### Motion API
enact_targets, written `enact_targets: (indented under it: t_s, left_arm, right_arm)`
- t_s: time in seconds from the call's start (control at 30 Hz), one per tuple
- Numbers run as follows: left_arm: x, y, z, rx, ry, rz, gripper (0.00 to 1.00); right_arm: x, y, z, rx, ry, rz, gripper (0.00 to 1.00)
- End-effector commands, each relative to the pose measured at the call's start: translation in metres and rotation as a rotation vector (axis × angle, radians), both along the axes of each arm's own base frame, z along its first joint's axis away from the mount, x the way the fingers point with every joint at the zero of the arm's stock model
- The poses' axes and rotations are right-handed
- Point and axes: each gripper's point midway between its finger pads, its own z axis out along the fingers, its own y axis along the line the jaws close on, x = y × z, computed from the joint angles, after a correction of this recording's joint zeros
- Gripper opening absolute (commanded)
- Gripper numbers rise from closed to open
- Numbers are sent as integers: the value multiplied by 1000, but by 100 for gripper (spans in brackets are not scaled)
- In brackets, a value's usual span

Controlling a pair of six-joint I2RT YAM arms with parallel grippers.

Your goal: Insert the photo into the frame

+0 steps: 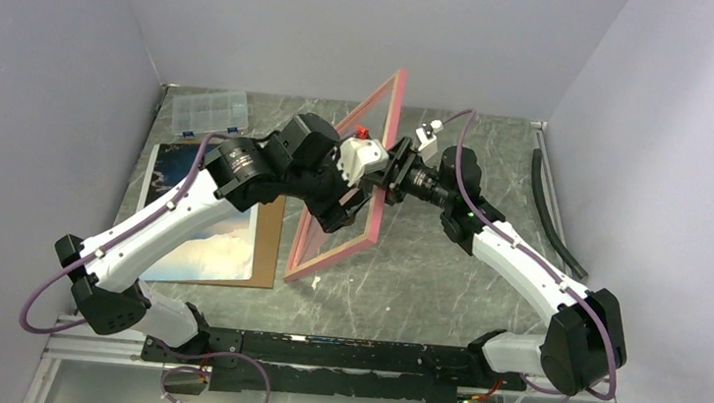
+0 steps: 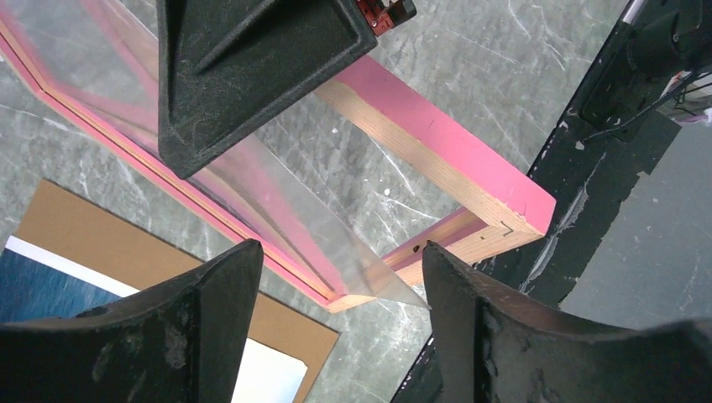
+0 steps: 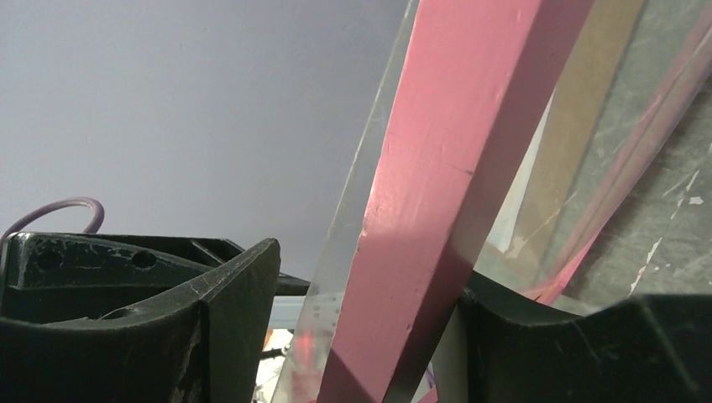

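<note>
The thin pink wooden frame (image 1: 333,256) is standing tilted on its long edge. Our right gripper (image 3: 365,269) is straddling its rail; clamped or not, we cannot tell. Our left gripper (image 2: 340,260) is gaping empty, nearer the rectangular sea-and-cliffs print (image 1: 216,242) lying flat leftward.

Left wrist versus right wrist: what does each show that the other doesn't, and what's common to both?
Only left wrist: the blue part of the sea photo. Only right wrist: the lilac wall and a purple cable. Both: the thin pink wooden picture frame, its clear pane, the flat brown backing board and the grey marbled tabletop.
</note>
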Motion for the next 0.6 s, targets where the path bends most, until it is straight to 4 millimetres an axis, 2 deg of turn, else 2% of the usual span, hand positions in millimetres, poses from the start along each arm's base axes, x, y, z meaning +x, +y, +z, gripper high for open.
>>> enact_targets:
  t_s: [0.0,0.17,0.43,0.57]
  left_arm:
    - [12,1,9,-1,-69,37,70]
    - [9,10,7,17,-82,42,50]
    - [8,18,-2,45,-83,49,29]
    - [14,25,2,48,-117,103,8]
  right_arm:
    - [2,0,33,33,-106,-8,65]
    - [0,-4,33,19,-115,-15,67]
    - [-1,-9,33,13,-114,-19,78]
    - [-1,-21,31,6,-113,-42,82]
